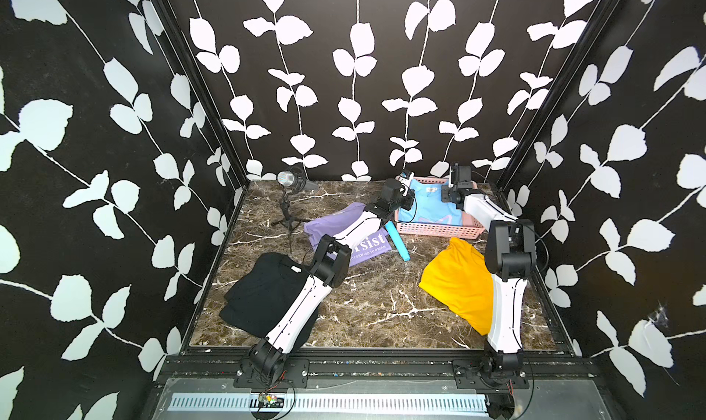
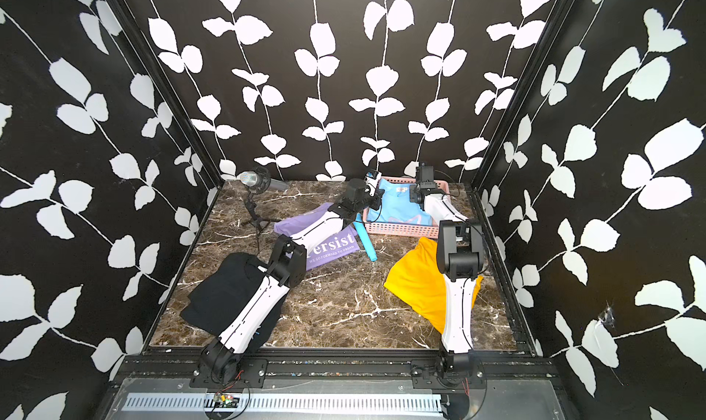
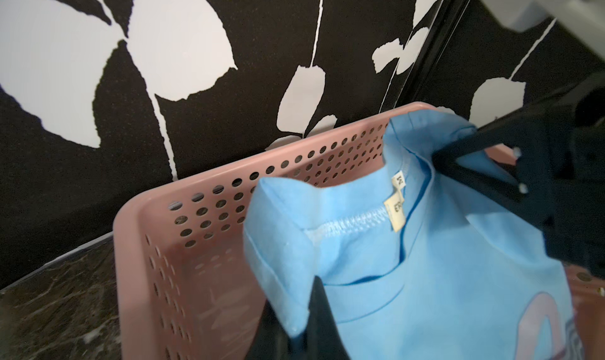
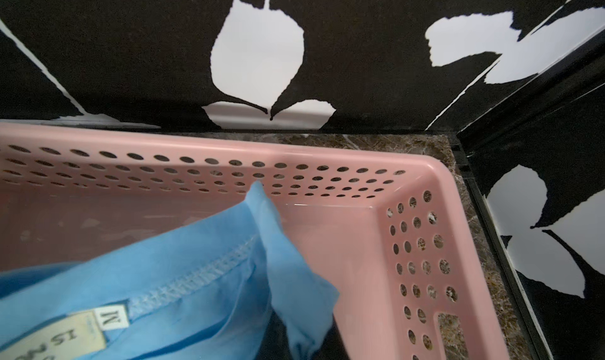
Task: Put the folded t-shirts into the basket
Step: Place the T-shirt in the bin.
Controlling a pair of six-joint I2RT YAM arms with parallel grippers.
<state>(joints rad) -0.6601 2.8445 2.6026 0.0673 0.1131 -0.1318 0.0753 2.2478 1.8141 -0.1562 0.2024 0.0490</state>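
Over the pink basket (image 1: 439, 229), left gripper (image 3: 294, 322) and right gripper (image 3: 437, 157) each clamp a shoulder of the light blue t-shirt (image 1: 431, 208), its length front-to-back, collar toward the back wall (image 1: 344, 74).

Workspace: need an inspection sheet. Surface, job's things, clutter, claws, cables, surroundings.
Surface: brown marbled table.
Job's things: blue shirt in the pink basket, collar end raised; lilac shirt, black shirt and yellow shirt lie on the table outside it.
Clutter: microphone on a small tripod at the back; blue tube beside the basket.
Claws: left claw and right claw each shut on a collar-end corner of the blue shirt.
Cables: black loops along both arms.
Surroundings: black walls with white leaf print.
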